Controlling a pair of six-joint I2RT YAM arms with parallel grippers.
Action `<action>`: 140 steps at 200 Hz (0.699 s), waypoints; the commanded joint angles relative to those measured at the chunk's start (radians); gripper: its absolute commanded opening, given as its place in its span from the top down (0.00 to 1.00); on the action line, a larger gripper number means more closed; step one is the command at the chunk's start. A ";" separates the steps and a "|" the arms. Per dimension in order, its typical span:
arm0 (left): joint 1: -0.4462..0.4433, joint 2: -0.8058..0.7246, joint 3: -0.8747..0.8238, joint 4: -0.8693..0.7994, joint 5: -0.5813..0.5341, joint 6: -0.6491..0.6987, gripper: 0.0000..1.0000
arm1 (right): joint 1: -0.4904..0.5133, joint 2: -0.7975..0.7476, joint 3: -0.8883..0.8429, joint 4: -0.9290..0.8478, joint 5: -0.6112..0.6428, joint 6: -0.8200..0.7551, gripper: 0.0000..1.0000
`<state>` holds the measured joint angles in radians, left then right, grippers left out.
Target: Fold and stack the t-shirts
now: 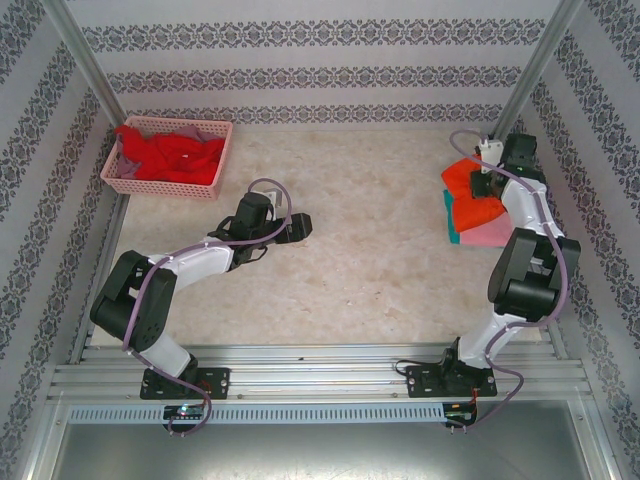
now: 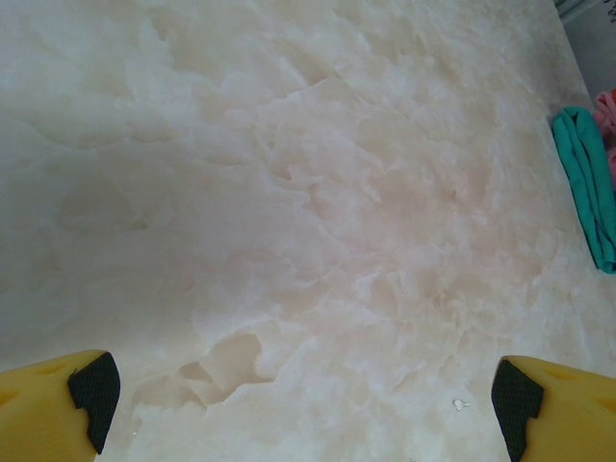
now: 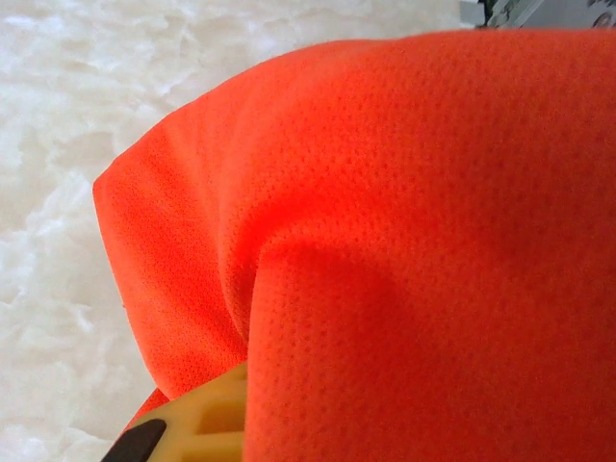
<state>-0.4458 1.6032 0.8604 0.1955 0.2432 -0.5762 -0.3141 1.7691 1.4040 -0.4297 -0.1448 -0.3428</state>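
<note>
Where our folded t-shirts lie: orange t-shirt [image 1: 460, 176] atop pink t-shirt [image 1: 495, 235] and teal t-shirt [image 2: 587, 183], stacked at right of frame
Left pincer [image 1: 297, 226]: released, jaws wide over bare table [image 1: 380, 260]
Right pincer [image 1: 484, 184]: on the orange cloth; we cannot tell its grip
Basket [image 1: 165, 187]: upper left of frame, holding red t-shirts [image 1: 170, 155]

Toward the right edge of the overhead frame, three t-shirts lie stacked on the desk [image 1: 380, 220]. The bright orange t-shirt [image 1: 462, 180], of a fine mesh knit, is on top and shifted toward the upper left. The pink t-shirt [image 1: 492, 233] lies beneath it, and the teal t-shirt [image 1: 452, 230] peeks out along the stack's left side. At upper left, crumpled red t-shirts [image 1: 170, 157] and a bit of grey cloth sit in a pink basket [image 1: 160, 187].
</note>
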 commanded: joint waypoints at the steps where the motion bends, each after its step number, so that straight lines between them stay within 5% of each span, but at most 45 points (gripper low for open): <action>1: -0.008 -0.013 -0.007 0.045 0.017 -0.007 0.00 | 0.001 0.038 0.009 -0.005 0.044 0.004 1.00; 34: -0.008 -0.009 -0.007 0.059 0.021 -0.017 0.00 | -0.006 0.075 0.027 -0.031 0.109 0.005 0.95; 50: -0.008 -0.007 -0.007 0.059 0.023 -0.019 0.00 | -0.006 0.076 0.019 -0.018 0.116 0.010 0.79; 70: -0.008 -0.009 -0.007 0.059 0.022 -0.020 0.00 | -0.007 0.053 0.010 -0.001 0.143 0.031 0.36; 90: -0.008 -0.015 -0.010 0.056 0.019 -0.021 0.00 | -0.006 0.015 0.007 0.006 0.209 0.059 0.19; 140: -0.008 -0.015 -0.014 0.067 0.021 -0.031 0.00 | -0.007 -0.116 -0.026 0.043 0.357 0.184 0.14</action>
<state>-0.4458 1.6035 0.8600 0.2180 0.2573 -0.5873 -0.3145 1.7512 1.3911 -0.4194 0.1005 -0.2539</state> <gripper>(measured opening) 0.999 0.859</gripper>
